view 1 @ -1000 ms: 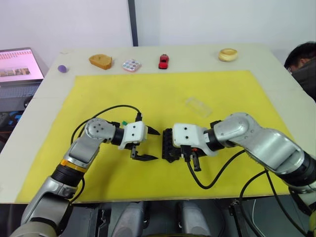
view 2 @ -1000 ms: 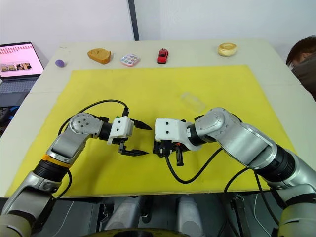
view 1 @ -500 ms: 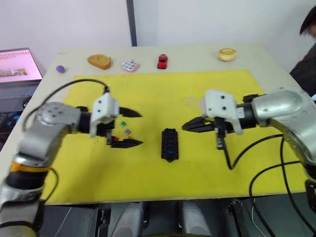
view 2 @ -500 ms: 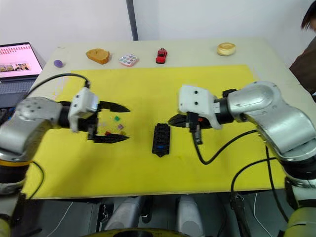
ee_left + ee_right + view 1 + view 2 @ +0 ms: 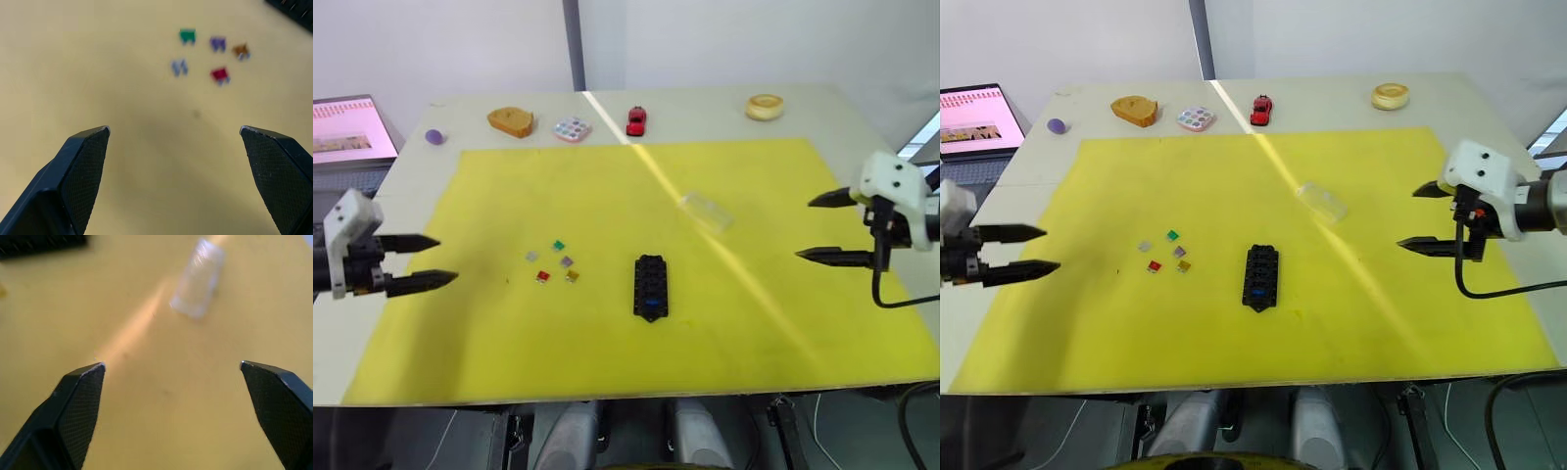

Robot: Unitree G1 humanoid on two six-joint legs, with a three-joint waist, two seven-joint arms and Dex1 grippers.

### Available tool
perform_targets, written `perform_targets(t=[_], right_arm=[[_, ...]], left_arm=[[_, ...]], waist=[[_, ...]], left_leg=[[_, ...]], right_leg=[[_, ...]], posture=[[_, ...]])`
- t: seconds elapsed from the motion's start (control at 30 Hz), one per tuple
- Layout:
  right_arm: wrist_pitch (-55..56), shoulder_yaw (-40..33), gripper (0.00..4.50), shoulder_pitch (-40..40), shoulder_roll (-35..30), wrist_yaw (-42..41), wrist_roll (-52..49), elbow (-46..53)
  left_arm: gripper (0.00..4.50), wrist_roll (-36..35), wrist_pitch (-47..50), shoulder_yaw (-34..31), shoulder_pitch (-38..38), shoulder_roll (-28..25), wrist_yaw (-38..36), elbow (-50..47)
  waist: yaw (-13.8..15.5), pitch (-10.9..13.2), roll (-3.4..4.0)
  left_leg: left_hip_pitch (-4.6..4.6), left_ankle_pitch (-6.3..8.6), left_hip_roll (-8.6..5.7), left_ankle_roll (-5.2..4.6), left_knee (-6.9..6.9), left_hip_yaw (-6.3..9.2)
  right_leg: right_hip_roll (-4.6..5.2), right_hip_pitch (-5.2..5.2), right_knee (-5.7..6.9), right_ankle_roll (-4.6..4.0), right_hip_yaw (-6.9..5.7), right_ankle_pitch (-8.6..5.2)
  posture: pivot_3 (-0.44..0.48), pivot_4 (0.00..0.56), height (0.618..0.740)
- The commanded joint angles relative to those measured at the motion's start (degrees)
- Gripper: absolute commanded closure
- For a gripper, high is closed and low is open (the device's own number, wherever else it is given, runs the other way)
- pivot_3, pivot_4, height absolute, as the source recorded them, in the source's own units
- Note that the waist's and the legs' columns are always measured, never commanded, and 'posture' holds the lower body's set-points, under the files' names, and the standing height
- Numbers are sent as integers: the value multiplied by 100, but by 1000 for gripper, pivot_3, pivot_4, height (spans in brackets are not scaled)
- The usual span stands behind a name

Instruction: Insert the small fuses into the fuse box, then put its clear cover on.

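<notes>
The black fuse box (image 5: 649, 286) lies in the middle of the yellow mat (image 5: 773, 313) with a blue fuse in one near slot. Several small fuses (image 5: 558, 262) (grey, green, purple, red, orange) lie loose just left of it, and they appear again in the left wrist view (image 5: 187, 35). The clear cover (image 5: 705, 211) rests on the mat behind and right of the box, and in the right wrist view (image 5: 198, 279) it lies ahead of the fingers. My left gripper (image 5: 447, 259) hovers open at the mat's left edge. My right gripper (image 5: 804, 229) hovers open near the right edge. Both are empty.
Along the table's far edge sit a purple ball (image 5: 434, 136), a bread slice (image 5: 512, 120), a dotted disc (image 5: 573, 129), a red toy car (image 5: 636, 120) and a round bun (image 5: 765, 107). A laptop (image 5: 347, 127) stands off the left side. A sunlight streak crosses the mat.
Both arms have drawn back from the fuse box to the mat's outer edges. The right gripper, shut before, now stands open. The loose fuses are uncovered.
</notes>
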State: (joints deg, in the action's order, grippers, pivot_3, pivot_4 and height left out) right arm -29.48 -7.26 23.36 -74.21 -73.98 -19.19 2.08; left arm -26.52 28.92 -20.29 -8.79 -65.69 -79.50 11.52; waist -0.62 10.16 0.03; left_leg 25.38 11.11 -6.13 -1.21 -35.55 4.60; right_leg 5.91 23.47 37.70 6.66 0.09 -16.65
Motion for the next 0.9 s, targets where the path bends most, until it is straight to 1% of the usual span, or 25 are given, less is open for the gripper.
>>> perform_targets(t=[0.03, 0.17, 0.23, 0.33, 0.4, 0.5, 0.63, 0.73, 0.8, 0.9], right_arm=[[186, -98, 60, 225, -25, 10, 67, -135], [-50, 10, 60, 516, 166, 72, -135, 232], [-466, 55, 60, 823, 357, 113, -463, 597], [-976, 365, 60, 1408, 769, 267, -819, 1279], [-1207, 594, 60, 1655, 1005, 294, -979, 1665], [-1522, 953, 60, 2093, 1480, 471, -1185, 2086], [-1770, 1286, 60, 2439, 1967, 639, -1347, 2408], [-1859, 1422, 60, 2541, 2145, 687, -1425, 2540], [-1942, 1508, 60, 2614, 2238, 758, -1423, 2542], [-2029, 1594, 60, 2651, 2319, 834, -1417, 2493]], left_arm=[[0, -14, -149, 21, -214, -71, -57, 8], [0, -122, 58, 219, -411, 58, 11, -180], [0, -189, 240, 329, -501, 130, 6, -255], [0, -295, 600, 691, -758, 392, 19, -384], [0, -304, 839, 948, -1014, 589, 63, -324], [0, -409, 1319, 1224, -1459, 937, 144, -31], [0, -769, 2197, 1241, -1915, 1290, 262, 207], [0, -828, 2558, 1176, -2198, 1457, 487, 555], [0, -759, 2849, 1230, -2477, 1669, 754, 1081], [0, -706, 3060, 1307, -2614, 1882, 926, 1473]], waist=[[0, 3, 7], [-15, 3, 15], [-25, 3, 16], [-45, 3, 19], [-27, 3, 18], [-3, 4, 9], [6, 7, -1], [-5, 7, -3], [4, 6, -3], [-7, 5, -5]], left_leg=[[0, 0, 0, 1, 0, 0], [0, 1, 0, 2, 4, -1], [0, 0, 0, 2, 12, -2], [1, -6, 1, 2, 23, -14], [1, -12, 2, -5, 23, -14], [2, -13, 1, -7, 19, -13], [9, -13, -2, -9, -2, -11], [9, -12, -3, -11, -8, -10], [8, -12, -2, -11, -12, -10], [8, -13, -4, -12, -19, -9]], right_leg=[[1, 0, 0, -5, 1, -3], [2, 2, 0, -5, 2, -3], [1, 4, 0, 2, 4, 1], [-1, 4, 10, 3, 21, 2], [-2, 5, 12, 3, 21, 2], [-3, 3, 12, 5, 20, 2], [-3, 5, 27, 6, 19, 3], [-4, 2, 30, 6, 17, 3], [-5, 3, 36, 6, 17, 3], [-6, 0, 40, 7, 15, 4]], posture=[[0, 150, 740], [0, 150, 740], [0, 150, 740], [0, 150, 740], [0, 150, 740], [0, 150, 740], [0, 150, 740], [0, 150, 740], [0, 150, 740], [0, 150, 740]])
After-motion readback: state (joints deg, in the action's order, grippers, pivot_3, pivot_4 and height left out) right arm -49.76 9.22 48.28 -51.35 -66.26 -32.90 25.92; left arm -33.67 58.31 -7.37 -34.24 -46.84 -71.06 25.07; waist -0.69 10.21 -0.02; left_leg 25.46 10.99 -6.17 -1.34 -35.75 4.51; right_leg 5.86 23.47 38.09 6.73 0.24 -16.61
